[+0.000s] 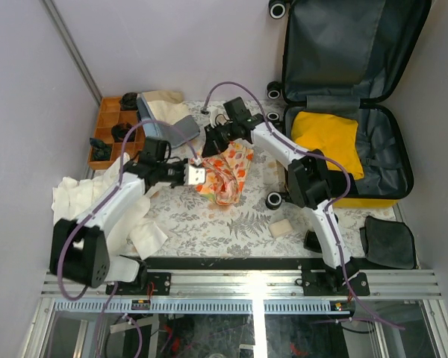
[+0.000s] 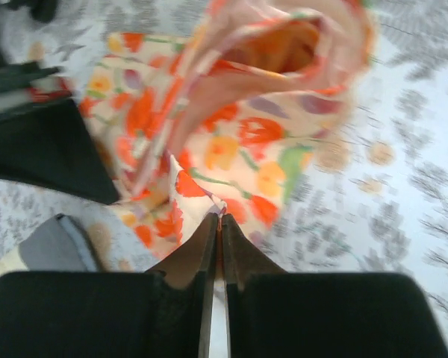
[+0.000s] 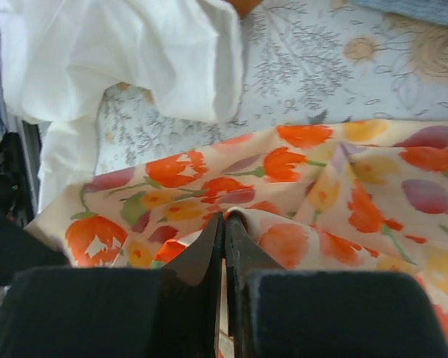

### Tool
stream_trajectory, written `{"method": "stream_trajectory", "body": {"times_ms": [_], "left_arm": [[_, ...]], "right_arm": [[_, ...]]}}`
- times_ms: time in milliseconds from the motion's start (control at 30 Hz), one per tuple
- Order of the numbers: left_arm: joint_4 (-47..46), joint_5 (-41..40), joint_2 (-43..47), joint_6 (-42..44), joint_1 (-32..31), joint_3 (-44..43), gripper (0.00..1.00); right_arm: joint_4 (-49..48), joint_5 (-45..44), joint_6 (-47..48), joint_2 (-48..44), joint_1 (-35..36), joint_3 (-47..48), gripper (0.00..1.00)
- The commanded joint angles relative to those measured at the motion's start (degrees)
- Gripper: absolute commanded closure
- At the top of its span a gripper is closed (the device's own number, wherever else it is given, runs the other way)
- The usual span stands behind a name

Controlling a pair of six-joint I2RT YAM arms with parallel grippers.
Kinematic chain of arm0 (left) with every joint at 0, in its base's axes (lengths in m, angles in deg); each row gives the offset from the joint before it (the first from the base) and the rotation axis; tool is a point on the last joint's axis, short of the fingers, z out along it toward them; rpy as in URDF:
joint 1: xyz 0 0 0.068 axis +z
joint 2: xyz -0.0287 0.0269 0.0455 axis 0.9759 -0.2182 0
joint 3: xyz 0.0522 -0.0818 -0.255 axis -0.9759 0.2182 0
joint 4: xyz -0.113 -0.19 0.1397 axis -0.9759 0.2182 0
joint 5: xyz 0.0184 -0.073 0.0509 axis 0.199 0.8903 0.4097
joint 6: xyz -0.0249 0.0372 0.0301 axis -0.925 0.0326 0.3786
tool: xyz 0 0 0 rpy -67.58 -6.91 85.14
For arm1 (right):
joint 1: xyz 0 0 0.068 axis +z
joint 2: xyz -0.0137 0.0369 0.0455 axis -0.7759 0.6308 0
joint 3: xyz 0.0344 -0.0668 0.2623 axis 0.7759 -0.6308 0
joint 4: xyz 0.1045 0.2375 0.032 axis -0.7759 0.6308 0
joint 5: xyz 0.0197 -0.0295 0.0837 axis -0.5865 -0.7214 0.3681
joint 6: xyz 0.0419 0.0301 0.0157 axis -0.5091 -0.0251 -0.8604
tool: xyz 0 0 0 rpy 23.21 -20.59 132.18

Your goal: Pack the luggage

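Observation:
The luggage lies open at the back right, its lid propped up, and a yellow garment rests on the dark lining. A floral cloth with orange tulips lies bunched on the table between the arms. My left gripper is at the cloth's left edge. In the left wrist view its jaws are shut on a thin edge of the floral cloth, which is lifted into a loose tube. My right gripper is at the cloth's far side, shut on a fold of the floral cloth.
An orange compartment tray sits at the back left, with a beige cloth and a grey folded item beside it. White cloths lie at the left. A small beige block and a black pouch lie near the right arm's base.

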Motion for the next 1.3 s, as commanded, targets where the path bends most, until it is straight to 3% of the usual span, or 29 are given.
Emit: {"method": "stream_trajectory", "body": {"times_ms": [0,67,167,233,333,400,467,533,600,667,733,833,967,1033,1200,1267], "left_arm": [[9.2,0.5,7.8,12.2,-1.1,9.4,0.92],[8.8,-1.1,11.1,10.4,-1.4,12.4,0.79],[11.6,-3.8,17.6,7.4,0.0,14.8,0.72],[15.0,-3.9,22.6,7.1,2.6,16.3,0.6],[18.4,-4.9,30.4,5.4,6.7,18.4,0.44],[19.9,-5.0,34.4,4.3,8.7,19.3,0.35],[22.2,-4.6,36.6,5.1,9.2,19.2,0.29],[23.9,-3.1,36.7,5.2,9.2,18.4,0.23],[26.7,-1.7,34.8,8.6,9.2,17.3,0.18],[28.3,-1.4,31.4,11.9,8.8,16.4,0.18],[27.7,-3.7,26.7,11.3,5.4,15.3,0.21],[22.8,-8.7,20.6,8.2,-0.2,15.2,0.3],[11.3,-14.7,18.0,6.2,-6.1,19.6,0.4],[8.9,-15.1,16.8,5.9,-7.1,20.2,0.4],[9.0,-13.4,15.2,3.8,-7.2,18.6,0.37],[8.7,-13.4,15.4,3.1,-7.2,18.4,0.36]], "right_arm": [[-6.6,4.1,-2.6,-7.8,4.9,-5.9,1.0],[-8.1,4.3,-3.7,-8.5,7.0,-8.9,1.0],[-11.8,4.0,-5.5,-9.3,10.1,-12.5,1.0],[-13.6,3.8,-7.0,-9.2,12.1,-13.4,0.99],[-14.3,5.3,-8.7,-9.5,14.0,-12.9,0.76],[-15.0,6.9,-10.6,-11.1,14.1,-13.0,0.46],[-14.9,7.7,-12.2,-14.0,13.5,-12.6,0.24],[-16.6,8.0,-13.9,-18.0,12.1,-14.4,0.13],[-17.0,6.8,-14.3,-21.5,10.1,-17.7,0.17],[-15.1,5.0,-12.2,-23.3,7.5,-22.1,0.35],[-9.6,2.7,-6.1,-23.3,5.7,-25.6,0.56],[-6.1,0.0,-0.6,-22.9,4.3,-30.1,0.67],[-6.3,-3.1,0.4,-22.5,2.5,-32.8,0.67],[-6.1,-7.2,1.8,-21.5,1.2,-31.0,0.55],[2.3,-14.9,7.6,-10.5,-5.6,-12.7,0.34],[7.2,-14.9,8.6,-4.9,-8.8,-3.2,0.31]]}}
